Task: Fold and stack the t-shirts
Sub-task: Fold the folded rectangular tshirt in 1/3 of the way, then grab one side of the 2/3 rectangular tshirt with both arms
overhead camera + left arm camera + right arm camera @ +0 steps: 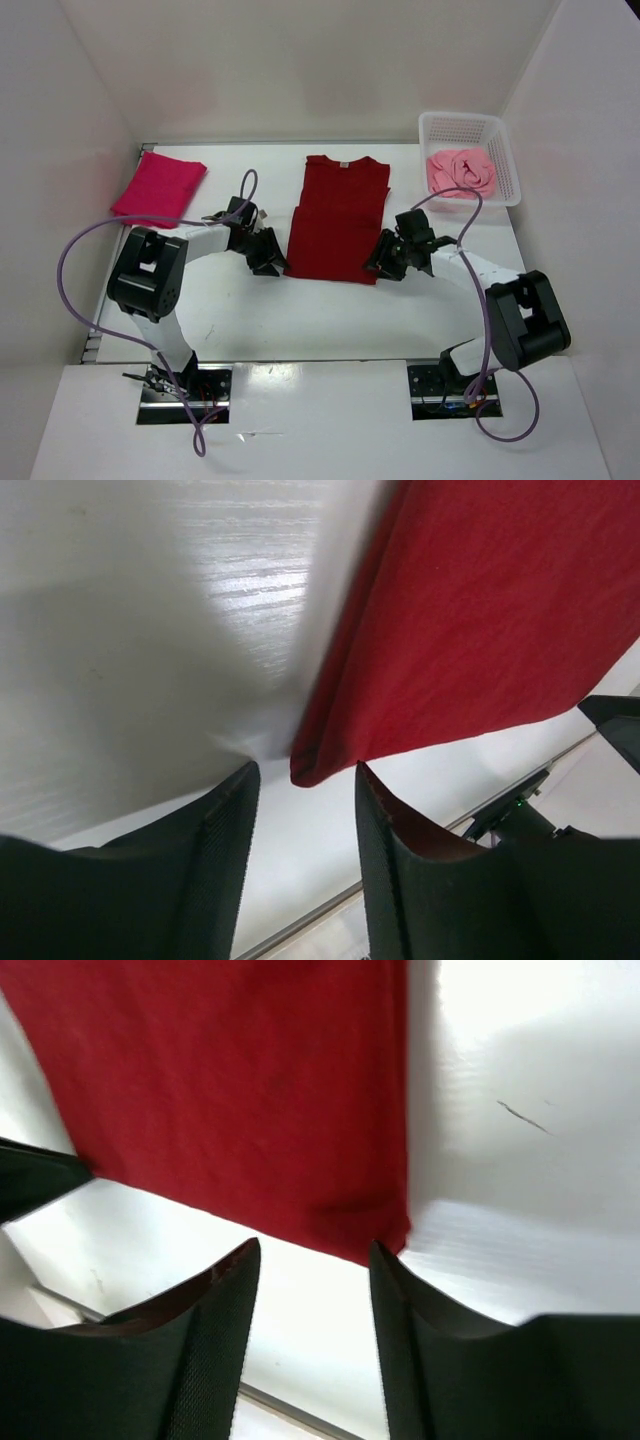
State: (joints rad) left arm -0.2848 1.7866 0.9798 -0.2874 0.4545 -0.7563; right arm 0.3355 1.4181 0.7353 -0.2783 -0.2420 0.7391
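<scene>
Crimson shirt (335, 220) between left tool (268, 262), right tool (378, 267); corners ungripped.

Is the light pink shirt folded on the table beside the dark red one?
No, the light pink shirt lies crumpled inside the white basket at the far right, apart from the spread one.

No legible text or markings
</scene>
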